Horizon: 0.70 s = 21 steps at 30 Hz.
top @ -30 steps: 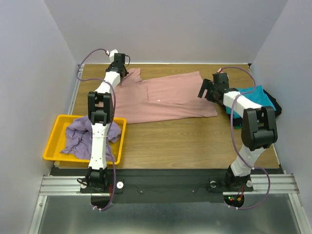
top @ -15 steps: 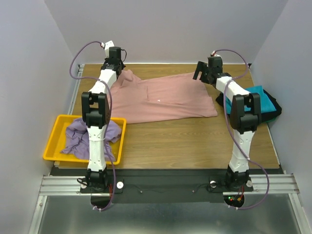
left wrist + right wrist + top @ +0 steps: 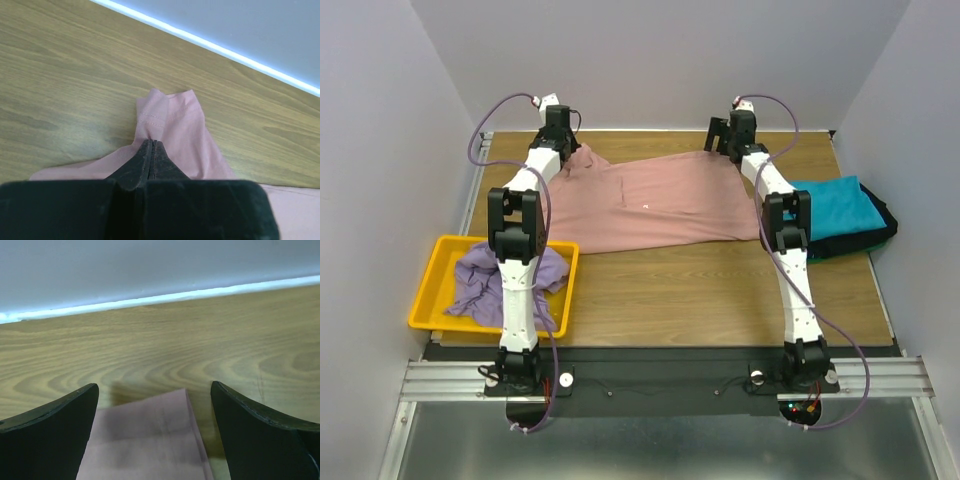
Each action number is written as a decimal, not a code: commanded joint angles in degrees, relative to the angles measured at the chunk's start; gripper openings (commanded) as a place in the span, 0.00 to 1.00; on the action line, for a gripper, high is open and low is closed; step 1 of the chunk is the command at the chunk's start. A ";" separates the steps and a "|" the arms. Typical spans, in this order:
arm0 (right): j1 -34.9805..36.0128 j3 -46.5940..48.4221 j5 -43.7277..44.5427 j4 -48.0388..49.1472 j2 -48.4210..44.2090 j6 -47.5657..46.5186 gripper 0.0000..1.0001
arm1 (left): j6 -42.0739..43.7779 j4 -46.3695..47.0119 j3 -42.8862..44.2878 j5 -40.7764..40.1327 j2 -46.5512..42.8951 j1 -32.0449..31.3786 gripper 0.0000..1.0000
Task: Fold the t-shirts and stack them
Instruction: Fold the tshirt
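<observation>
A dusty pink t-shirt (image 3: 650, 205) lies spread across the back of the table. My left gripper (image 3: 563, 138) is shut on its far left corner, and in the left wrist view the closed fingers (image 3: 150, 150) pinch the pink cloth (image 3: 175, 130). My right gripper (image 3: 722, 140) is open over the shirt's far right corner; in the right wrist view the corner (image 3: 150, 435) lies between the spread fingers (image 3: 60, 415). A folded teal t-shirt (image 3: 835, 208) rests on a black one (image 3: 880, 232) at the right. A lavender t-shirt (image 3: 485, 280) is crumpled in the yellow bin.
The yellow plastic bin (image 3: 430, 290) stands at the front left. The back wall runs close behind both grippers, and side walls close in the table. Bare wood (image 3: 720, 290) lies in front of the pink shirt.
My right arm has swung from beside the teal shirt to the pink shirt's far right corner. My left gripper has lifted the shirt's left corner slightly.
</observation>
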 commanded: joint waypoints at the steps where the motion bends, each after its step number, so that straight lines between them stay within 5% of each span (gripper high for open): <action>1: 1.11 6.54 2.33 3.07 2.61 -4.23 1.00 | 0.76 3.08 0.09 0.81 -5.47 0.10 0.00; 9: 1.90 4.52 1.89 5.71 4.72 -4.14 0.89 | 2.08 3.17 -1.66 -0.33 -6.35 0.10 0.00; 17: 2.69 3.11 5.40 6.24 4.37 -5.55 0.44 | 3.05 3.43 -2.28 0.01 -7.06 0.19 0.00; 21: 2.60 2.06 6.29 6.32 3.05 -5.29 0.32 | 3.31 3.43 -3.16 0.54 -7.32 0.19 0.00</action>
